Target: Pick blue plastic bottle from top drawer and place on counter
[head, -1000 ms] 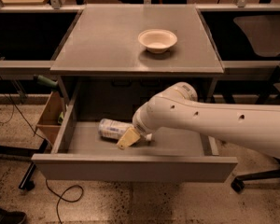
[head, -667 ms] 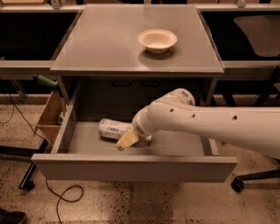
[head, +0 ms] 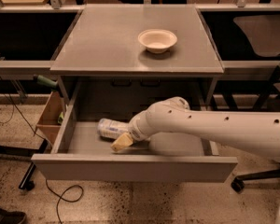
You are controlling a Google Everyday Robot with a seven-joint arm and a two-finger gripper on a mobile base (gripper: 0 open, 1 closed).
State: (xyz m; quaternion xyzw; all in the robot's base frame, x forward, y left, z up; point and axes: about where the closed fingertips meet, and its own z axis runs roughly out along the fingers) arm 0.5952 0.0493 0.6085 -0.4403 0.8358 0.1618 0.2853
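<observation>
The blue plastic bottle (head: 108, 127) lies on its side on the floor of the open top drawer (head: 130, 168), left of centre. My gripper (head: 122, 142) is down inside the drawer, right at the bottle's near right end, and the white arm (head: 210, 127) reaches in from the right. The bottle's right end is hidden behind the wrist. The counter (head: 107, 45) is the grey table top above the drawer.
A white round bowl (head: 157, 39) stands on the counter, right of centre. A cardboard box (head: 49, 118) sits on the floor left of the drawer. An office chair base (head: 256, 178) is at the right. Cables lie on the floor at the left.
The arm has lowered a little and the gripper has shifted slightly left toward the bottle. The bottle has not moved.
</observation>
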